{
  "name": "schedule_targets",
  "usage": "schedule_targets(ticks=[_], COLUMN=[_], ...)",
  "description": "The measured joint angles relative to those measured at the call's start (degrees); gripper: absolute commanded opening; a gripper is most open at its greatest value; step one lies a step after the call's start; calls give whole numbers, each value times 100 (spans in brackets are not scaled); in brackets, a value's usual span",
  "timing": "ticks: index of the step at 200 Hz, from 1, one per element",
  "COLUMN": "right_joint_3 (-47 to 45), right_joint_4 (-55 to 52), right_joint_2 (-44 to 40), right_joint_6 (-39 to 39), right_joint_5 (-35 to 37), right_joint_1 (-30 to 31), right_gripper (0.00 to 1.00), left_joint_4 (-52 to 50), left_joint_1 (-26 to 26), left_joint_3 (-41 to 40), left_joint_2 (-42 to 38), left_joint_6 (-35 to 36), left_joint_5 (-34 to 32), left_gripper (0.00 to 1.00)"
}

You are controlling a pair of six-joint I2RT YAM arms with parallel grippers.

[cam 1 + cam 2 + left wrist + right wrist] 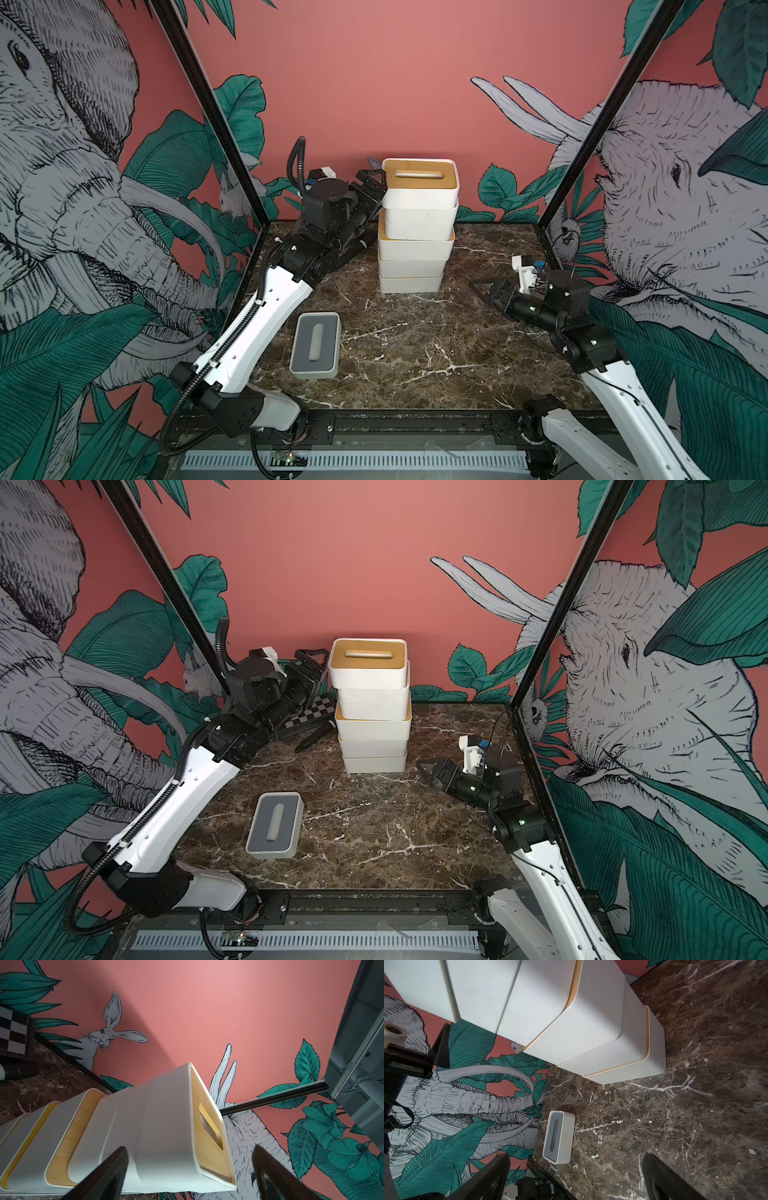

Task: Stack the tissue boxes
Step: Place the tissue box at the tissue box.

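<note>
While its jaws stand spread with nothing clamped between them, the left gripper point(376, 179) hangs raised just left of the top box point(419, 183). The left wrist view shows that box's short end lying ahead of the two dark fingers point(108, 1169), with open space beside one of them. The right gripper point(478, 289) is well above the table point(415, 357), right of the stack's foot, jaws wide and empty.

Under both arms spreads a dark brown marble top with white veins. It is enclosed by a wall point(374, 75) painted pink with elephants, a rabbit and green leaves, and black frame posts stand at the far corners. A chessboard case point(316, 716) and a black marker pen point(314, 737) lie at the far left, beneath the left arm.

The stack point(413, 249) rises at the far middle, six white boxes high in both top views. Bamboo lids show on the top box and on a wider one midway. A grey-lidded box point(316, 345) lies flat at the near left, lid up, well apart from the stack and from both grippers.
</note>
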Motion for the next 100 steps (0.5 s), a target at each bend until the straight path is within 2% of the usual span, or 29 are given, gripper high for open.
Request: schedule_targets(ticks=[31,100], right_joint_3=[774,2566], right_joint_4=[-7,330], right_joint_2=[525,1971], right_joint_6=[-138,-127], right_joint_5=[101,-153], right_joint_1=[2,2], right_gripper=[99,99], left_joint_4=[-81,-258], left_joint_1=[114,127], left_joint_3=[269,1300], left_joint_2=[-17,785], left_joint_6=[251,466], left_joint_5=[208,682], left_gripper=[95,95])
